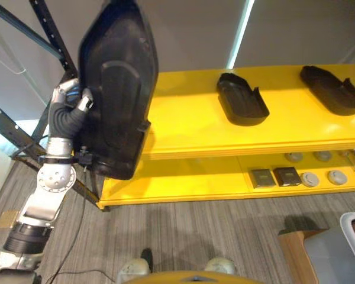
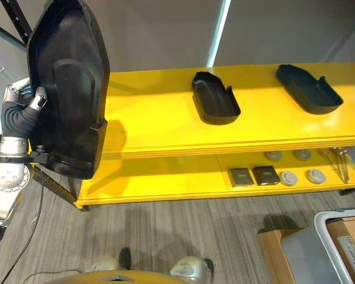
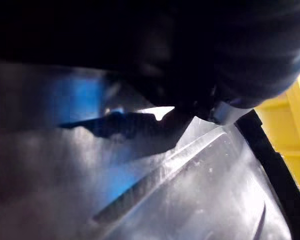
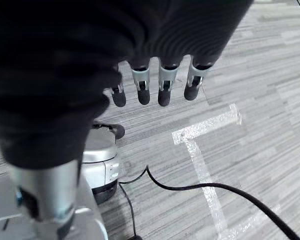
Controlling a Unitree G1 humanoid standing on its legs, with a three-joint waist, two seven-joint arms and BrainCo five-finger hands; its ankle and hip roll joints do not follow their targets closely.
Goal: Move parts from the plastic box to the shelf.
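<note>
A: Far left, what has the left hand (image 1: 77, 100) got?
B: A large black moulded part (image 1: 115, 89), held upright and raised at the left end of the yellow shelf (image 1: 189, 127). The fingers curl round its left edge; its lower end hangs in front of the shelf's corner.

A: Along the top deck?
B: Two smaller black tray-shaped parts, one mid-shelf (image 1: 241, 99), one near the right end (image 1: 333, 89), well apart, both lying flat.

A: Lower deck?
B: Two dark square pieces (image 1: 274, 176) side by side, then round grey discs (image 1: 323, 176) to their right.

A: Plastic box?
B: A pale box rim (image 2: 342, 236) at lower right, on top of a brown box (image 2: 271, 247).

A: Right hand (image 4: 155, 85)?
B: Hanging over grey floor (image 4: 250, 75), fingers loosely straight, holding nothing.
</note>
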